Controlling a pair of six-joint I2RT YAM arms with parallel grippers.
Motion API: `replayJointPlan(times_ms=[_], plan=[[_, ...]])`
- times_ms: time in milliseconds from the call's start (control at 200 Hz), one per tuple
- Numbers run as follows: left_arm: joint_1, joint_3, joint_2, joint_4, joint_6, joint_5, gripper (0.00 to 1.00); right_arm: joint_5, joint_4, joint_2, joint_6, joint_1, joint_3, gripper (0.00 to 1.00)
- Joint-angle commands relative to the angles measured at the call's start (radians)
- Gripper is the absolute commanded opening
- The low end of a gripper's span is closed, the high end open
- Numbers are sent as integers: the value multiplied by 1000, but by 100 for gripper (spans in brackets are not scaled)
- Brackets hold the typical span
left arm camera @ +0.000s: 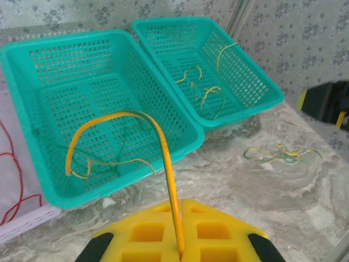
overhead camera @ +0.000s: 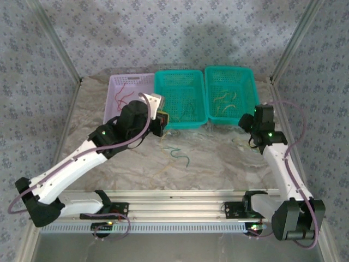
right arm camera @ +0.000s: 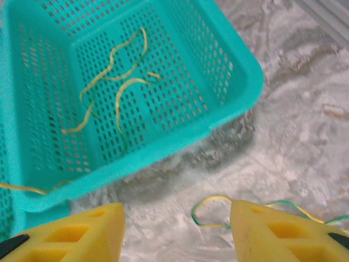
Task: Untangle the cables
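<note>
A: Right, starting with the left end effector (left arm camera: 180, 240): shut or open?

B: Pinched fully shut on a thin yellow flexible wire (left arm camera: 117, 114). Rising straight out from between the pads, arching forward, then drooping into the middle teal perforated plastic basket (left arm camera: 71, 37) directly ahead.

A: And the right end effector (right arm camera: 177, 229)?

B: Roughly half open, gripping nothing. Just ahead of its fingertips, flat on the grey marbled table (right arm camera: 283, 142): a loose yellow-and-green wire loop (right arm camera: 210, 203). Further ahead and to the left, more yellow wires (right arm camera: 117, 60), lying in the right-hand teal perforated basket (right arm camera: 163, 153).

A: Handling?

B: Likely feather-light and limp, though springy enough to hold an arch. Probably slick, and prone to snagging on neighbours. Best pinched near a free end, clear of any crossing, then lifted slowly.
</note>
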Motion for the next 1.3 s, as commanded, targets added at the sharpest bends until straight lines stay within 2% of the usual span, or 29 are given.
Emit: replayJointPlan(times_ms=[0, 125, 250, 490, 640, 685, 730, 874, 989, 1294], plan=[[-9, 117, 32, 76, 31, 33, 0, 36, -51, -60, 28, 0, -69, 56], [-26, 253, 109, 67, 62, 51, 0, 24, -60, -96, 37, -4, -135, 57], [-56, 494, 211, -5, 131, 46, 0, 14, -63, -116, 65, -10, -171, 58], [-70, 1093, 493, -214, 217, 68, 0, -54, -34, -134, 94, -50, -238, 59], [-85, 1595, 748, -360, 269, 100, 0, -78, -23, -164, 94, -59, -270, 59], [-85, 1693, 810, -362, 287, 104, 0, -81, -23, -172, 93, -60, -276, 59], [-85, 1700, 834, -327, 307, 108, 0, -85, -20, -181, 93, -62, -284, 59], [-76, 1568, 845, -147, 349, 93, 0, -87, -4, -199, 88, -63, -296, 59], [-55, 1582, 909, -56, 309, 141, 0, -98, -1, -217, 81, -63, -299, 59], [-15, 1594, 1013, 204, 304, 162, 0, -121, -18, -260, 53, -64, -307, 58]])
